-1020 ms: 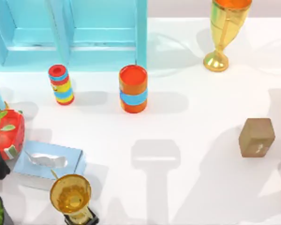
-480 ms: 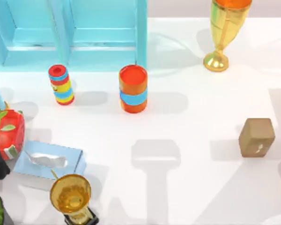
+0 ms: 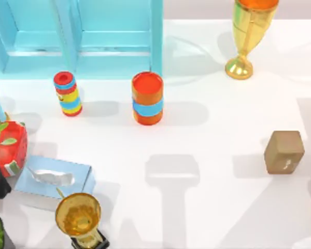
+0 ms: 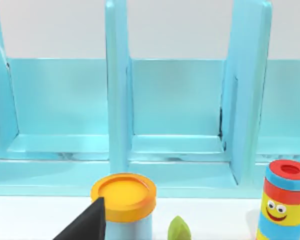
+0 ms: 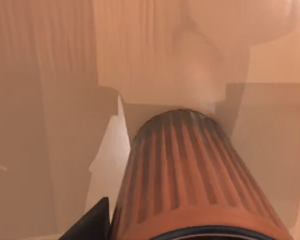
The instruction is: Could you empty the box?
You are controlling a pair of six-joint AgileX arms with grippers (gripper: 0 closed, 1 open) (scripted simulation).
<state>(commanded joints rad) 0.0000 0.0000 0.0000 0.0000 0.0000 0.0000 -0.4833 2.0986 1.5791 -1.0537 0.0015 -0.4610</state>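
Note:
A flat pale blue box with white tissue poking from its slot lies at the table's front left. A brown cube-shaped box stands at the right. One dark fingertip of my left gripper shows in the left wrist view, in front of a yellow-lidded jar and facing the blue shelf. A dark fingertip of my right gripper shows in the right wrist view beside a ribbed orange-brown cylinder that lies very close to the camera. I cannot tell whether that cylinder is held.
The blue shelf spans the back left. In front of it stand a striped face can and an orange can. Gold trophies stand at the back right and front left. A red strawberry pot sits at the left edge.
The shadows around the brown cube have shifted toward the front right. No object on the table has moved.

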